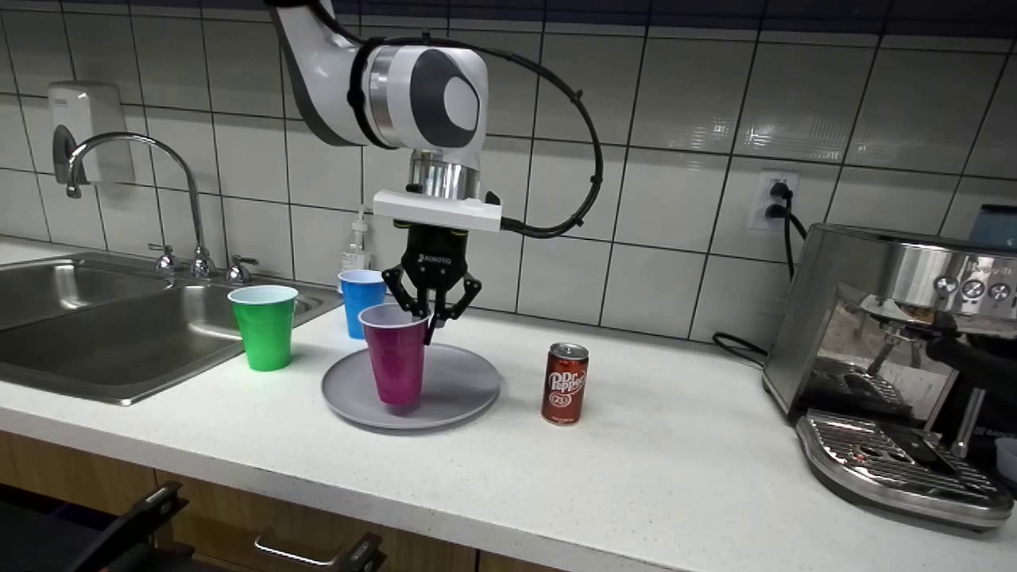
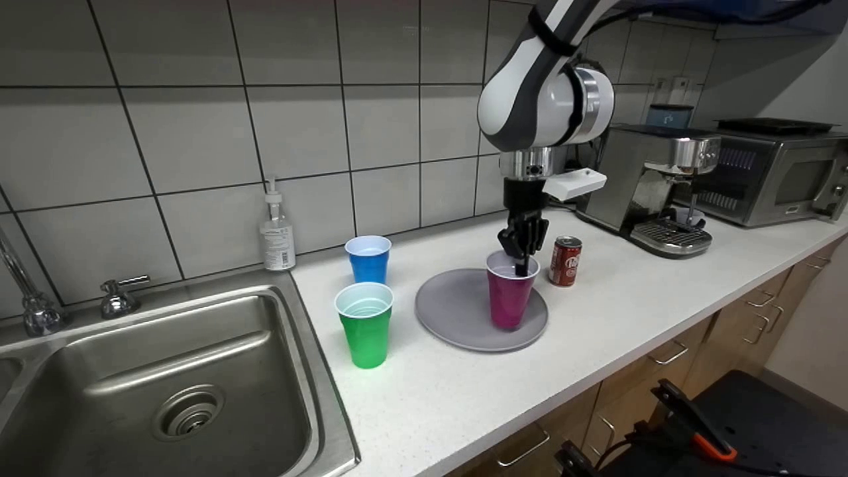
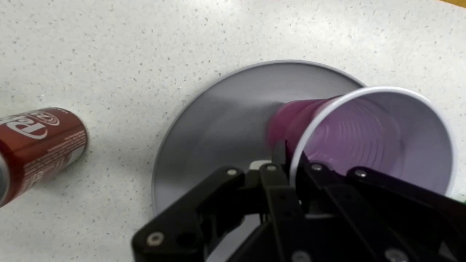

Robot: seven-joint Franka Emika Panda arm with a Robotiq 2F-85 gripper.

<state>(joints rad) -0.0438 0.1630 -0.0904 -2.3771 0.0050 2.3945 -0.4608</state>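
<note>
One tapered plastic purple cup [image 1: 393, 361], clenched in the gripper [image 1: 427, 320] over one round plate [image 1: 465, 381]; one green cup [image 1: 266, 330], one blue cup [image 1: 362, 306] near the worktop's [image 1: 675, 469] sink edge [image 2: 331, 414]; one metal can [image 1: 565, 385].

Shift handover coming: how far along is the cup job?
Done: claw grips the magenta cup by its rim. In hand: the cup, over the gray plate; contact unclear. Left, probably: settling it if it's hovering, then release; the claw hasn't let go.

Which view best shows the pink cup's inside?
Wrist view: up close, it looks into the pink cup, though the gripper hides part. Both exterior views show mainly its outside, plus a little inner wall.
</note>
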